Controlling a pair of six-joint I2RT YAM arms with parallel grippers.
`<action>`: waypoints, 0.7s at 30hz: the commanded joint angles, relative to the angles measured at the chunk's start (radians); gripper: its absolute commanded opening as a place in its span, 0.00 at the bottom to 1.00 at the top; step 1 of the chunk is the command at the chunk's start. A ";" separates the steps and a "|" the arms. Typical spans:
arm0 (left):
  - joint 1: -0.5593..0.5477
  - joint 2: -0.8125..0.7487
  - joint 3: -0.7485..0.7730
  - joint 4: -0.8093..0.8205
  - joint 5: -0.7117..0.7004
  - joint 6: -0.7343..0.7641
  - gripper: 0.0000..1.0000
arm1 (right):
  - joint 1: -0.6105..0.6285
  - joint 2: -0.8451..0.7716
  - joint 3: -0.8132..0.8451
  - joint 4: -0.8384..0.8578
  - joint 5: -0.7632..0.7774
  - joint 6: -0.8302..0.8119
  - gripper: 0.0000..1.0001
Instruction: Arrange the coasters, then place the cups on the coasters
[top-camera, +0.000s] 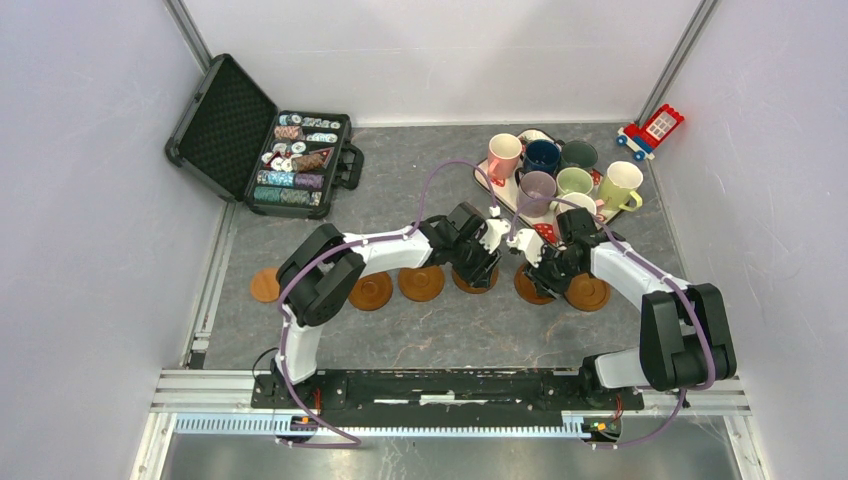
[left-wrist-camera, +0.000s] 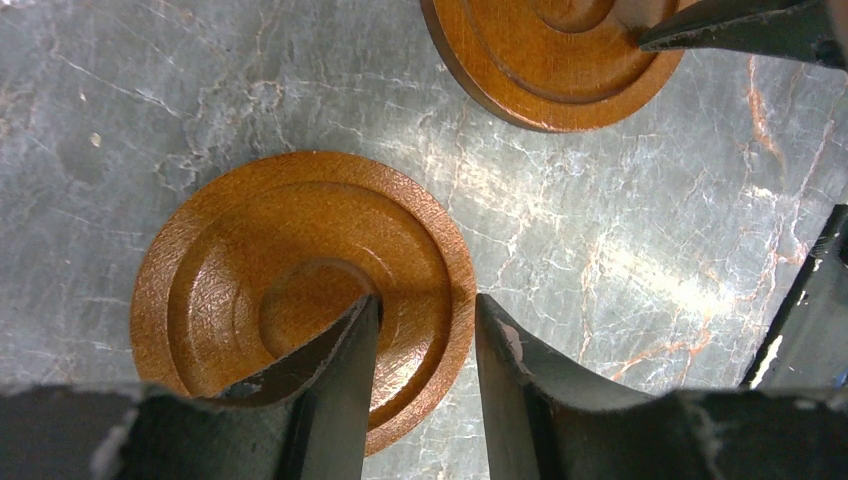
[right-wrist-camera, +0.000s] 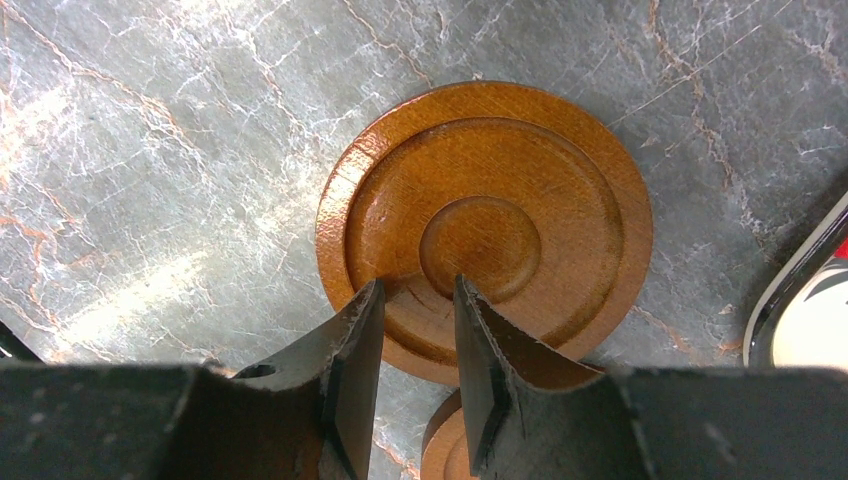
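Observation:
Several brown coasters lie in a row across the table, among them one at the far left (top-camera: 265, 285) and one at the right end (top-camera: 587, 292). My left gripper (top-camera: 480, 266) (left-wrist-camera: 427, 298) is open with a narrow gap. It straddles the right rim of a coaster (left-wrist-camera: 250, 290), one finger on the disc and the other just outside its edge. My right gripper (top-camera: 545, 268) (right-wrist-camera: 420, 282) is open, narrowly, with both tips over the neighbouring coaster (right-wrist-camera: 490, 170). The cups stand together on the tray (top-camera: 512, 205): pink (top-camera: 504, 153), navy (top-camera: 541, 155), mauve (top-camera: 537, 188), yellow-green (top-camera: 620, 185).
An open black case of poker chips (top-camera: 295, 160) lies at the back left. A red and blue toy (top-camera: 650, 130) sits at the back right. Another coaster (right-wrist-camera: 445, 452) lies just below the right fingers, and the tray's rim (right-wrist-camera: 800, 290) is close on their right.

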 joint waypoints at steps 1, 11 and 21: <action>-0.056 -0.026 -0.054 -0.055 0.066 -0.030 0.47 | -0.008 0.010 -0.013 -0.061 0.014 -0.015 0.38; -0.084 -0.059 -0.069 -0.047 0.062 -0.032 0.49 | -0.008 -0.044 0.020 -0.100 -0.048 -0.030 0.45; -0.039 -0.143 0.010 -0.068 0.045 -0.062 0.65 | -0.064 -0.121 0.171 -0.184 -0.066 0.004 0.59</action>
